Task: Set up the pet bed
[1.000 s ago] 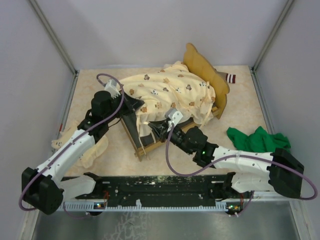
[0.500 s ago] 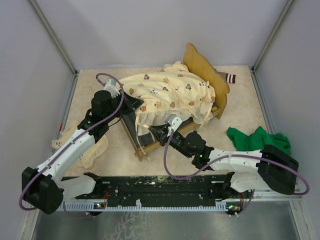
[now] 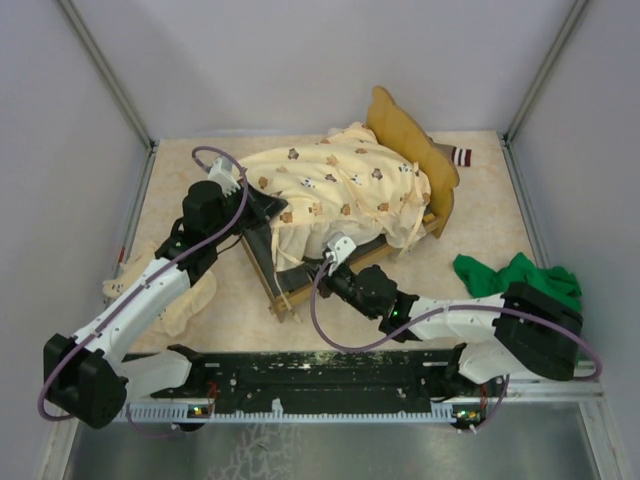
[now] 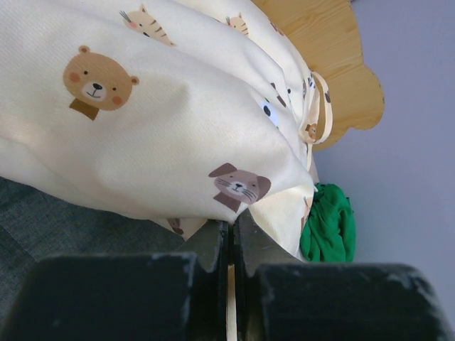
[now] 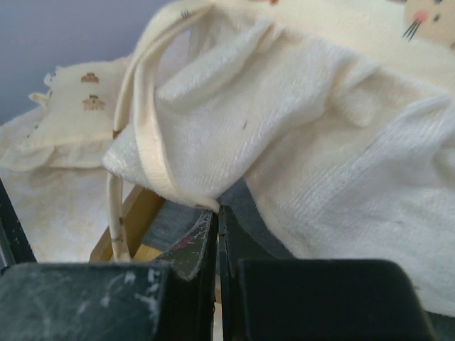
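Observation:
The pet bed (image 3: 302, 290) lies askew mid-table, its wavy wooden headboard (image 3: 408, 138) at the back right. A cream animal-print quilt (image 3: 340, 185) is heaped over it. My left gripper (image 3: 262, 212) is at the quilt's left edge; in the left wrist view it (image 4: 231, 229) is shut, pinching the quilt (image 4: 163, 135) over the dark grey base (image 4: 50, 224), with the headboard (image 4: 341, 57) beyond. My right gripper (image 3: 320, 262) is at the bed's near side. There it (image 5: 217, 213) is shut on the quilt's (image 5: 298, 135) tie-strap corner above the wooden rail (image 5: 135, 220).
A cream pillow (image 3: 180, 300) lies on the table left of the bed, under my left arm; it shows too in the right wrist view (image 5: 78, 99). A green cloth (image 3: 515, 278) is bunched at the right. A small striped item (image 3: 461, 156) lies behind the headboard. Enclosure walls stand all round.
My right arm has moved down at the bed's near side, its gripper still on the quilt corner. The left arm and the quilt's bulk have not moved.

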Controlling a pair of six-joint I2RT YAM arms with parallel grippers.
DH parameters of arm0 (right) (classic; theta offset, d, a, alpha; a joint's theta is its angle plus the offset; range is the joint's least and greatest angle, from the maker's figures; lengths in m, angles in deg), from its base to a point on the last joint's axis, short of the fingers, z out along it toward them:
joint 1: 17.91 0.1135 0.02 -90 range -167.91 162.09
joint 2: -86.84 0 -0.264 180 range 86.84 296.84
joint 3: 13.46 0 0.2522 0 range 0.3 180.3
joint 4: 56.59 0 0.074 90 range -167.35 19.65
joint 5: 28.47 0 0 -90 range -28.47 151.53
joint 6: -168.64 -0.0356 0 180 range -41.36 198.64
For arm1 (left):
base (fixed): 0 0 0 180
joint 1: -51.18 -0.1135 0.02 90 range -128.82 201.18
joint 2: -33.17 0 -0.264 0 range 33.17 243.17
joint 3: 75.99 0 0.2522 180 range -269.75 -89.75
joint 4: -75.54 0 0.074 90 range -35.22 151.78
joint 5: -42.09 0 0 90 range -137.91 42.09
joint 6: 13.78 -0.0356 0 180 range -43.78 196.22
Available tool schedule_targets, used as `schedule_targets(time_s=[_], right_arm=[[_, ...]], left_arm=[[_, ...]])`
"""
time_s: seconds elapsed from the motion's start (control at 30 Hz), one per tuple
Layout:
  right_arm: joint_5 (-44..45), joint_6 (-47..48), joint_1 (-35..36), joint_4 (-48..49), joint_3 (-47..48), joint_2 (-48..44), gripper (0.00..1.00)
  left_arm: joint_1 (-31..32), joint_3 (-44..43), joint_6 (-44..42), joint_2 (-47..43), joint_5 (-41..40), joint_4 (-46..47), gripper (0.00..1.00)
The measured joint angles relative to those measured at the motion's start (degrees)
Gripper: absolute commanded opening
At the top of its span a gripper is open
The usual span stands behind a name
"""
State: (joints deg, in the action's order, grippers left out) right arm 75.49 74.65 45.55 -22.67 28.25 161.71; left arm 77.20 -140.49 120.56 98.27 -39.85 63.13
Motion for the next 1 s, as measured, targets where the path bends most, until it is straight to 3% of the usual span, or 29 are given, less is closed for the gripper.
schedule_targets(time_s=[0.13,0.3,0.37,0.67,0.83,1.0], right_arm=[[0.00,-3.65,0.00,-2.34,0.37,3.08,0.01],[0.15,-8.70,0.00,-9.99,1.07,3.58,0.37],[-0.15,-10.47,0.00,-13.86,1.38,2.08,0.43],[-1.22,-17.77,0.02,-16.72,-6.29,-7.76,0.41],[0.61,-25.20,0.17,-11.41,-11.47,-3.69,0.41],[2.93,-32.30,0.46,-0.04,-12.07,6.97,0.42]], left_arm=[[0.00,0.90,-0.20,-0.22,-0.04,0.28,0.00],[0.00,3.08,-0.39,-0.55,-0.07,0.31,0.00],[0.00,3.78,-0.50,-0.63,-0.07,0.31,0.00],[0.00,5.35,-0.85,-1.73,-0.07,0.24,0.00],[0.00,5.49,-0.87,-1.73,-0.04,0.28,0.00],[0.00,5.51,-0.87,-1.73,-0.04,0.31,0.00]])
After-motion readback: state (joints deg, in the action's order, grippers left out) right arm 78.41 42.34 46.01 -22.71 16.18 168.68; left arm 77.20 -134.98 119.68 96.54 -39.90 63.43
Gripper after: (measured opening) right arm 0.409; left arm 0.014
